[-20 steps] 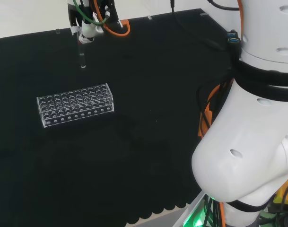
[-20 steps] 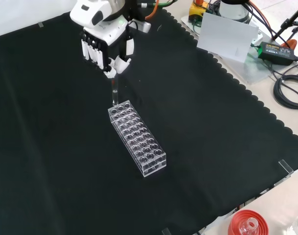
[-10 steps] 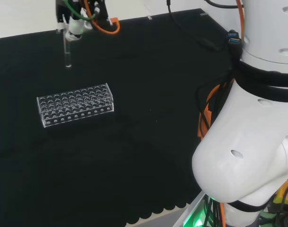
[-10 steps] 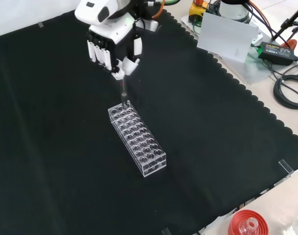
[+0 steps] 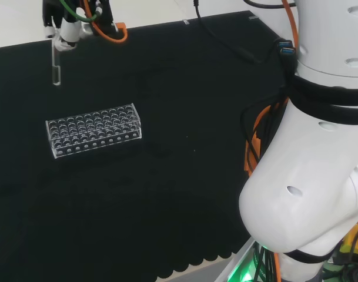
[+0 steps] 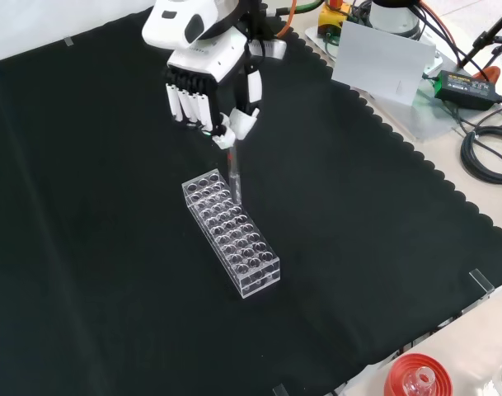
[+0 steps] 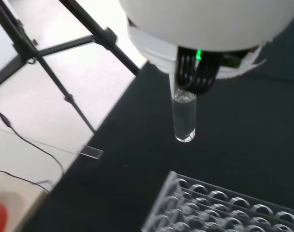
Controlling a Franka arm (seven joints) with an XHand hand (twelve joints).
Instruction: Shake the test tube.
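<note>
Robot hand [image 6: 203, 87], black and white, hangs above a black cloth-covered surface [image 6: 86, 247] with its fingers [image 6: 187, 103] pointing down and its thumb curled in, pinching the top of a clear test tube [image 6: 232, 175]. In the front view the tube hangs upright below the hand, its lower end showing in front of the far end of a clear plastic test tube rack [image 6: 231, 232]; whether it touches the rack cannot be told from this view. In the head view the hand [image 5: 69, 33] sits at the far left of the cloth, and the test tube [image 5: 56, 64] hangs free in the air, apart from the rack [image 5: 93, 130], which lies lengthwise on the cloth nearer the camera and a little to the right. In the wrist view the test tube [image 7: 184, 117] points straight down from the hand [image 7: 204, 29], its rounded bottom clear of the rack [image 7: 219, 205], whose rows of round holes show beside it. The tube looks clear; whether it holds any liquid cannot be told. A white arm link [image 5: 320, 153] stands large at the right of the head view.
</note>
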